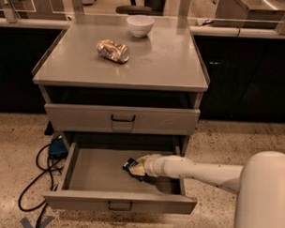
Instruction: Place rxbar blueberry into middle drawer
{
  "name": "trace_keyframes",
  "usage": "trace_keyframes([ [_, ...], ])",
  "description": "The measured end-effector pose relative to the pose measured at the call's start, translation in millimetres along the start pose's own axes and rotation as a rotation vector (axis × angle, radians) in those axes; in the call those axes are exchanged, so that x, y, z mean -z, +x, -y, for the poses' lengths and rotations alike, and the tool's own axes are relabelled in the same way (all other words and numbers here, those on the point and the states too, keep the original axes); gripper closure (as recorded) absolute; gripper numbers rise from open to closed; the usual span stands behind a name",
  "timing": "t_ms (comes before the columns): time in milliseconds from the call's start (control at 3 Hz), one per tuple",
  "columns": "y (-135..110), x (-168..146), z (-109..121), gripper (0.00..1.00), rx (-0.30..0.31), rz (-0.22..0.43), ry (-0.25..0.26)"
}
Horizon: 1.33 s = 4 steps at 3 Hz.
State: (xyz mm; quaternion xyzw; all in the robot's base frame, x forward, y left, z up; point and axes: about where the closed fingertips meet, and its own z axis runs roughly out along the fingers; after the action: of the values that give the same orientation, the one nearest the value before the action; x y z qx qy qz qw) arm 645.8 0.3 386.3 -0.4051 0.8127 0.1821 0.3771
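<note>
The middle drawer is pulled out, a wide shallow grey tray with a bare floor and a small dark handle. My gripper reaches in from the right on a white arm, low over the drawer floor right of its centre. It is opening around the rxbar blueberry, a small dark bar that sticks out to the left of the gripper. I cannot tell if the bar touches the floor.
The drawer above is closed. On the cabinet top lie a gold-brown can on its side and a white bowl. A blue box and black cables lie on the floor at left.
</note>
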Motion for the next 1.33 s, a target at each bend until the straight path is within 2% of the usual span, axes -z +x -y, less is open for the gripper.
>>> trace_keyframes([
  [1000,0.0,-0.1,-0.1,0.11,0.0,0.0,0.0],
  [1333,0.0,-0.1,-0.1,0.0,0.0,0.0,0.0],
])
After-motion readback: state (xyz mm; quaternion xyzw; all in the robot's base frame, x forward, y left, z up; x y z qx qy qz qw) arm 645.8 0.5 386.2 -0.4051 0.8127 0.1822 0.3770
